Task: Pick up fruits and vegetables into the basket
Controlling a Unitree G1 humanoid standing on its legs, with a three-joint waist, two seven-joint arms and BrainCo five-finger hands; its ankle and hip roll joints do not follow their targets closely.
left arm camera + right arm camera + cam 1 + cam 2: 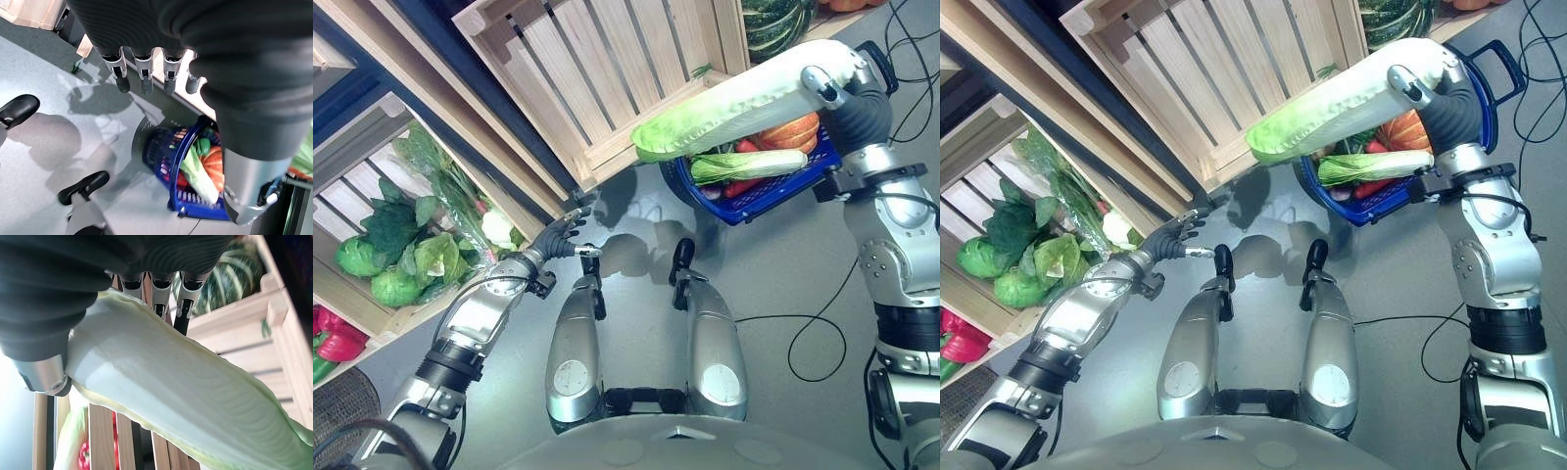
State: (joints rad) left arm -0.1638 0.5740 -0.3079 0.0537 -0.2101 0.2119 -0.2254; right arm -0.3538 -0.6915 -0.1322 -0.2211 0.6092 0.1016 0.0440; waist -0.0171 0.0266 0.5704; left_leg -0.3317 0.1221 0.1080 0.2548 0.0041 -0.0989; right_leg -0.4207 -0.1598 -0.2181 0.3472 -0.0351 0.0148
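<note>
While long cabbage (734, 103) is gripped by right hand (847, 83) over blue basket (773, 191), slip risked; left hand (558, 235) open, empty, at 9 o'clock.

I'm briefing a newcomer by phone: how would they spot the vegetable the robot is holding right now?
Find the blue basket on the grey floor beside the tall wooden crate. Just above it, the right hand grips a long napa cabbage, white at the held end and pale green at its leafy tip. Unlike the vegetables lying in the basket, it hangs in the air, much larger than them.
</note>
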